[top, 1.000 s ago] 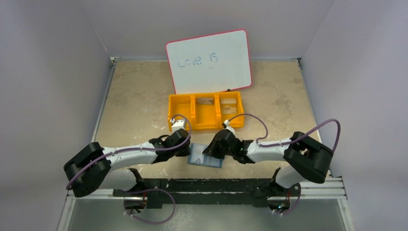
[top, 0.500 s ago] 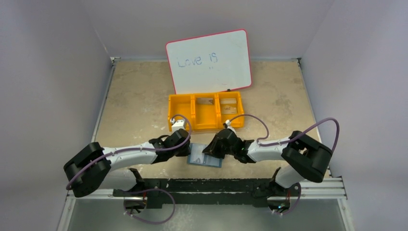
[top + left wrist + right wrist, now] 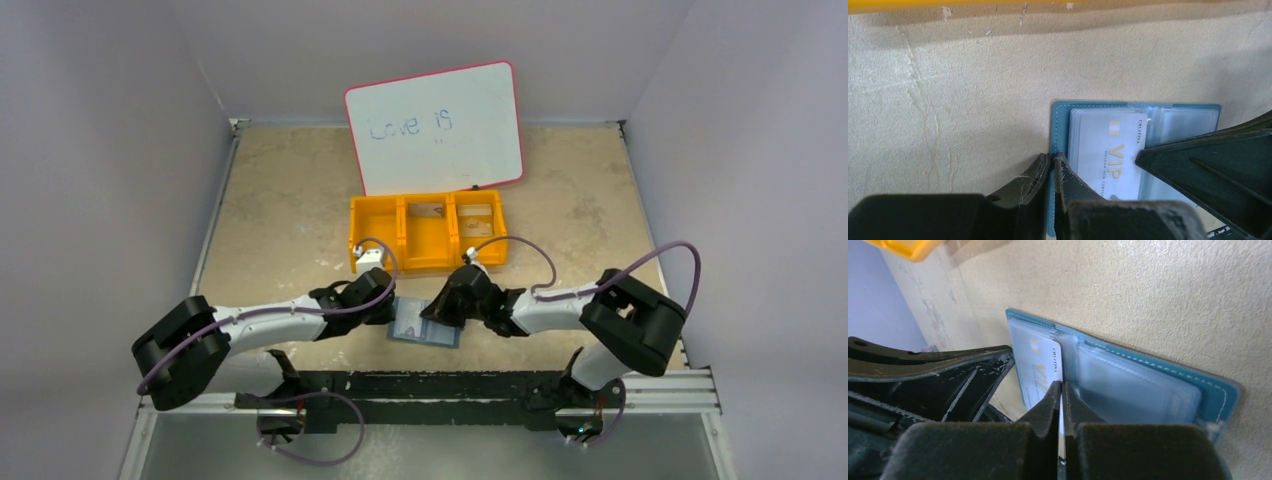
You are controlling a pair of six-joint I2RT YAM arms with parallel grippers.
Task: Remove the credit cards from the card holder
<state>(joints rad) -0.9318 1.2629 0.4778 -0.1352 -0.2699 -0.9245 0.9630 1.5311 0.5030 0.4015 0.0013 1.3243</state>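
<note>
Right jaws: the right gripper (image 3: 1062, 386) is seen shut on the long edge of a credit card (image 3: 1044, 365), whose thin edge runs in between the two fingers.
Left jaws: the left gripper (image 3: 1052, 159) is drawn in to a narrow slit over the left border of the card holder (image 3: 1060, 107); a strip of teal is seen between the fingers, so that border appears to be pinched.
Card writing: "VIP" is printed in gold along the card's length, "CHLITINA" in small dark letters along one short edge, and a smaller gold line beginning "MAISON NEW CENTU" is partly covered. A small gold square is printed above "VIP".
Card position: the pale silver card lies on the stack of clear sleeves in the left half of the holder. Whether it is free of its sleeve cannot be told.
Card holder: it lies open and flat on the table (image 3: 290, 200), between the two grippers and just in front of the orange bin (image 3: 428, 266). Teal edging with white stitching and clear plastic pockets are shown.
Orange bin: three compartments are seen; pale flat pieces lie in the middle and right ones, too small to identify.
Whiteboard: the pink-rimmed whiteboard (image 3: 435, 125) leans behind the bin, with "Love is" handwritten in blue.
Change since the earlier frames: the right arm's elbow has been shifted slightly leftward and its cable loop with it. The left arm and the card holder are found where they were.
</note>
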